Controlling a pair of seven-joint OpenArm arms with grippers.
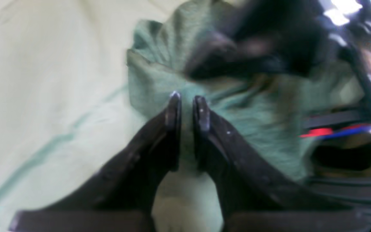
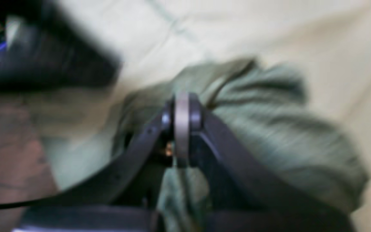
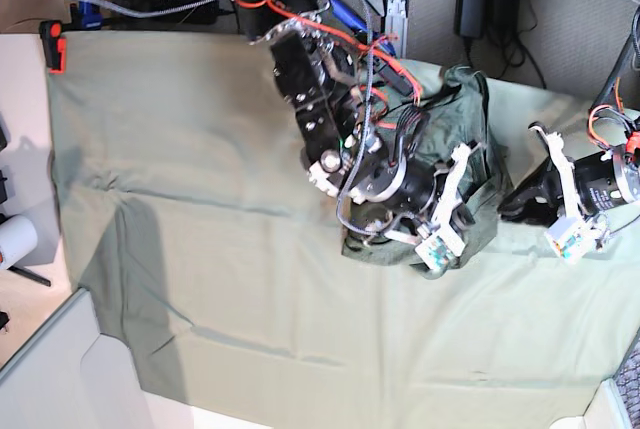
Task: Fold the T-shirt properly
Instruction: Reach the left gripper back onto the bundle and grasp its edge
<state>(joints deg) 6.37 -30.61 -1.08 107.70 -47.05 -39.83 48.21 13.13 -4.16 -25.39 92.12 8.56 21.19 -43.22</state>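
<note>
You have the T-shirt [image 3: 470, 139] bunched in a crumpled heap on the pale green table cloth [image 3: 200, 199], toward the right side of the table in the base view, partly covered by the arm above it. Its fabric is heavily wrinkled and gathered, no flat panel showing.

Right gripper [image 2: 181, 106]: in its wrist view the fingers are pressed together at the tips, with shirt fabric gathered around and below them. The view is blurred, so you cannot tell whether any cloth is actually pinched between the tips. In the base view this arm lies across the shirt from the upper middle of the frame.

Left gripper [image 1: 188, 103]: its fingers [image 1: 174, 109] stand nearly together with a narrow slot between them, tips at the edge of the shirt's folds [image 1: 159, 80]. Pale cloth shows through the slot; you cannot tell whether fabric is caught there. In the base view this arm sits just right of the heap, near the table's right edge
</note>
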